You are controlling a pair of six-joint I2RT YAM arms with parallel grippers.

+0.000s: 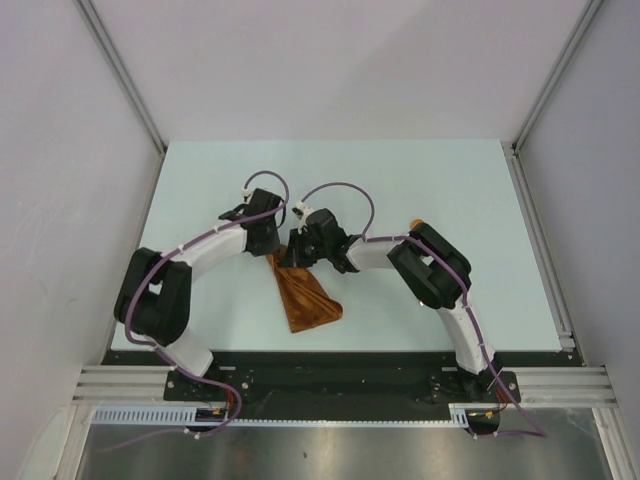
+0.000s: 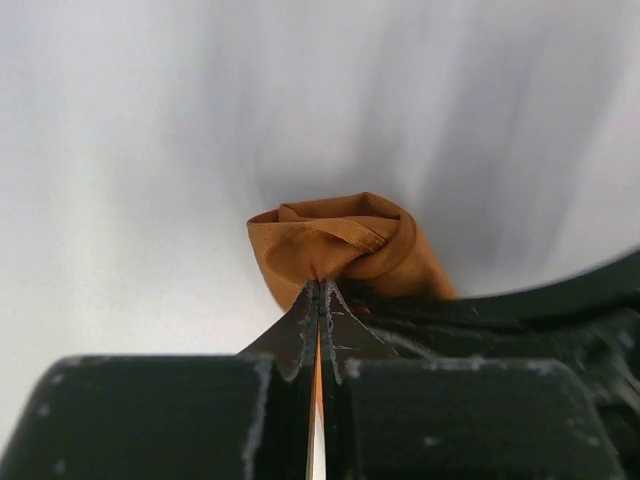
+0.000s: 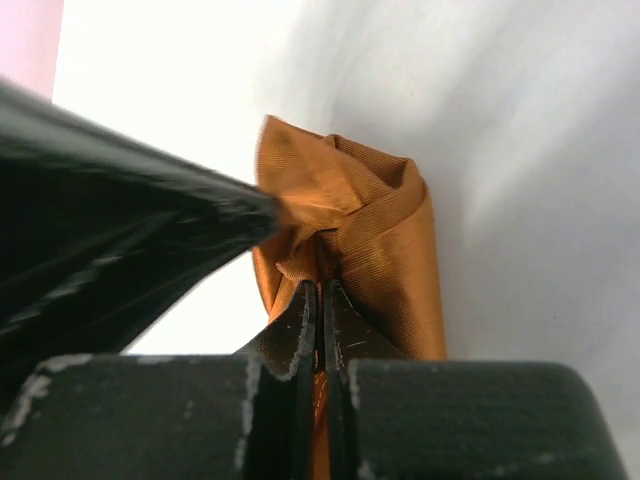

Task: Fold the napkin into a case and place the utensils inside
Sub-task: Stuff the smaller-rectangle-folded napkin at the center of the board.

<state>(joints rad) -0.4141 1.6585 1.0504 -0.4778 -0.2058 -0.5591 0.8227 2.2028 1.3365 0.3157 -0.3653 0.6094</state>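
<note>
Where the two arms meet over the middle of the table (image 1: 450,190), both tools are clamped on the napkin (image 1: 310,300). The left gripper (image 2: 319,300) has its fingers pressed together on a pinch of rust-orange cloth at the tips. The right gripper (image 3: 319,300) is likewise closed on a bunched fold, just beside the left. From that gathered end the napkin fans out toward the table's near edge, and its wide end lies on the table.
</note>
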